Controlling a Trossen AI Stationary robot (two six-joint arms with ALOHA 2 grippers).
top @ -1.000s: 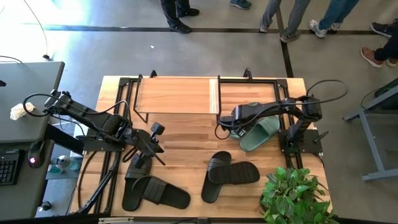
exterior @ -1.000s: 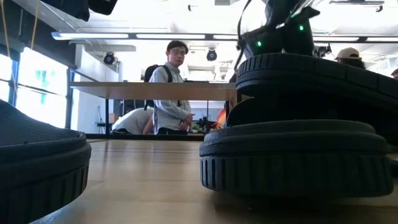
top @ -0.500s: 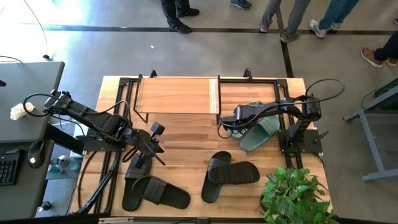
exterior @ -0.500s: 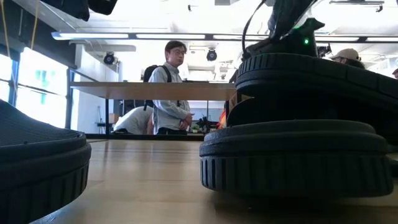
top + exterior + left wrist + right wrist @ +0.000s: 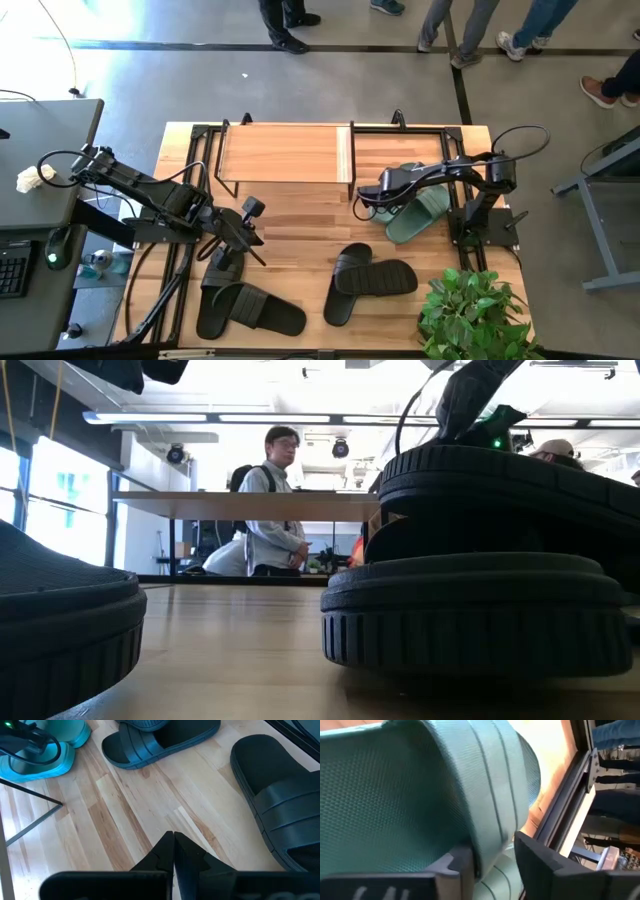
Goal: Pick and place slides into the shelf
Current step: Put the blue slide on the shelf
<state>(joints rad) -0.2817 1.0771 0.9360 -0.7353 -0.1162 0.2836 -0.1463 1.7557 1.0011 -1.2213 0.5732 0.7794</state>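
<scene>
Wooden tabletop (image 5: pixel 300 215) shows bare boards between the shelf (image 5: pixel 285 152) at its far edge and the black slides near its front edge, so we see free room in the middle. Our right gripper (image 5: pixel 385 205) is at the sage-green slides (image 5: pixel 418 213), just past the shelf's right end. In the right wrist view its fingers (image 5: pixel 454 862) stand on both sides of the green strap, partly closed around it; we cannot tell if they press it already. Our left gripper (image 5: pixel 240 235) hovers over bare wood with jaws fully closed and empty, beside one black pair (image 5: pixel 243 305). Another black pair (image 5: pixel 365 280) lies crossed near a green plant (image 5: pixel 470 315). Beyond the table people stand on a grey floor (image 5: pixel 330 80).
</scene>
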